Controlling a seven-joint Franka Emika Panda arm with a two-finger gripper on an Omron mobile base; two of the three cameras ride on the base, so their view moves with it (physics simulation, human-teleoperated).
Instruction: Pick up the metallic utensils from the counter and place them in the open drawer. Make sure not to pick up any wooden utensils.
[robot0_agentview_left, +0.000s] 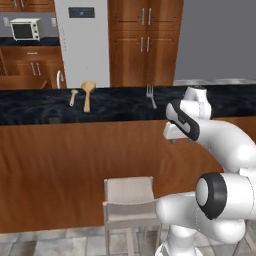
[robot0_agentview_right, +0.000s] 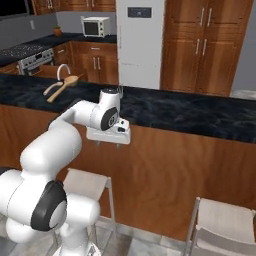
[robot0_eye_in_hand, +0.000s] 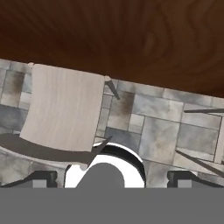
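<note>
Left base view gives you the counter (robot0_agentview_left: 120, 107) across the frame, the gripper (robot0_agentview_left: 173, 137) below its front edge with jaws spread and holding nothing, then the wooden spoon (robot0_agentview_left: 87, 95) beside a shorter wooden utensil (robot0_agentview_left: 73, 97), and the metal fork (robot0_agentview_left: 150, 95) well apart to their right.

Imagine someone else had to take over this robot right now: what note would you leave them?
Gripper: open, empty, pointing down at the floor in front of the counter, below its top.
On the counter: a metal fork just left of the arm; the wooden spoon and the shorter wooden utensil further left, to be left alone.
Done: nothing moved yet.
Left: pick up the fork, find the second metal piece and the drawer, place both inside.
</note>
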